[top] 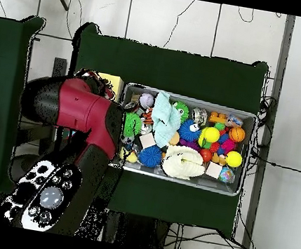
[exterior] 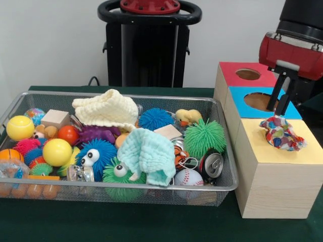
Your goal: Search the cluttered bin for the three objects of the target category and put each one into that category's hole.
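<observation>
Pale yellow washcloth (exterior: 107, 109) at rear centre, mint washcloth (exterior: 149, 154) in front of it; blue spiky ball (exterior: 156, 118) between them and a rubber duck (exterior: 187, 117); green spiky ball (exterior: 204, 137) right, above a can (exterior: 212, 164) and baseball (exterior: 188, 177); yellow balls (exterior: 20, 127) left; bench (exterior: 151, 222) dark green.

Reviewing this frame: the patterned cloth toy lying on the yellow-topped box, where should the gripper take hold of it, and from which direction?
Probably from straight above, at the bunched middle of the cloth toy. It lies slumped on the yellow box top, floppy, with no firm edge; the raised centre gives the gripper hanging over it most to pinch.
</observation>
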